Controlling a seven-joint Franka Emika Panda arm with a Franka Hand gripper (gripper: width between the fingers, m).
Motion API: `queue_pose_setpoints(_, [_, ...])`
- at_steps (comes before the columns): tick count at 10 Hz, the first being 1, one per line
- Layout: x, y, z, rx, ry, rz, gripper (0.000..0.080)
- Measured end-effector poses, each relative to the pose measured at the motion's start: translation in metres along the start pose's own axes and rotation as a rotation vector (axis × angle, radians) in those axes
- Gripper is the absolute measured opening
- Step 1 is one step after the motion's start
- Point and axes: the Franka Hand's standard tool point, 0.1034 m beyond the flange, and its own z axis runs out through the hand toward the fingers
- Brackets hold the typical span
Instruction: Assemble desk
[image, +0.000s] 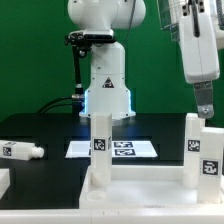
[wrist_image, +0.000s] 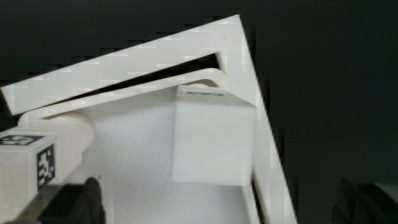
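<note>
The desk's white rimmed tabletop (image: 140, 188) lies at the front of the black table, with three white legs standing on it. One leg (image: 100, 140) rises at the exterior view's left corner, the other (image: 203, 145) two at the right. My gripper (image: 203, 106) hangs just above a right leg's top, open. In the wrist view the tabletop (wrist_image: 134, 140) fills part of the picture and a leg (wrist_image: 208, 135) runs down under me. My dark fingertips (wrist_image: 71, 200) stand far apart at the picture's edge, and my gripper (wrist_image: 217, 214) holds nothing. A tagged leg (wrist_image: 25, 158) shows at the side.
A loose white leg (image: 20, 151) lies on the table at the exterior view's left, with another white part (image: 5, 181) in front of it. The marker board (image: 125, 149) lies behind the tabletop, in front of the robot's base (image: 108, 95).
</note>
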Motion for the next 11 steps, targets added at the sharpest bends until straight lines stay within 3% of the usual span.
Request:
queue_pose_setpoints(2, [0.024,0.002,-0.006,0.039,-0.02,-0.054,0.0649])
queue_pose_setpoints(4, [0.073,0.013,-0.038,0.045,-0.05,-0.259,0.0649])
queue_pose_setpoints(5, [0.081,0.008,-0.047,0.056,-0.053,-0.26,0.0649])
queue_pose_setpoints(9, [0.083,0.011,-0.041,0.056,-0.054,-0.278,0.0649])
queue_pose_setpoints(10, [0.1,0.014,-0.039,0.067,-0.064,-0.276,0.0649])
queue_pose_setpoints(11, [0.13,0.025,-0.04,0.066,-0.072,-0.317,0.0649])
